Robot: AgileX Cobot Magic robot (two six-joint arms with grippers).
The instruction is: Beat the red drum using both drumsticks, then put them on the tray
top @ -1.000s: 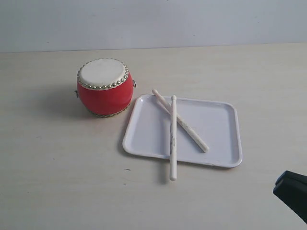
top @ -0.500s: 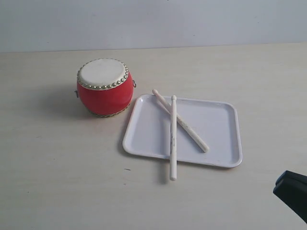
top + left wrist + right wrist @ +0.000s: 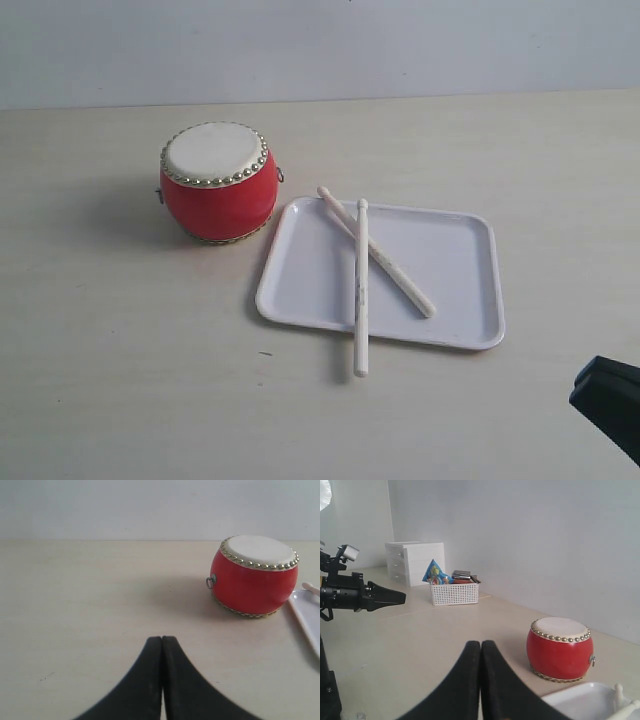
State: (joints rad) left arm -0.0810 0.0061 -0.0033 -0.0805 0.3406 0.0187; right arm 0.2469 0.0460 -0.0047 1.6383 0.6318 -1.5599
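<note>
A pale tabletop (image 3: 120, 380) is occupied right of its middle by the white tray (image 3: 450, 260). The red drum (image 3: 217, 182) is set upright just beside the tray's far left corner. The drumsticks (image 3: 361, 290) are laid crossed on the tray, one reaching past its near edge. The jaws of the left gripper (image 3: 162, 645) and the right gripper (image 3: 480, 647) are pressed together, well apart from the drum.

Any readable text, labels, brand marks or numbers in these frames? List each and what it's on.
No text is legible.
Drumstick overhanging the tray: faint marks on the shaft, too small to read.
Blue packet in the white basket: print blurred.
Red drum: no marking visible.
</note>
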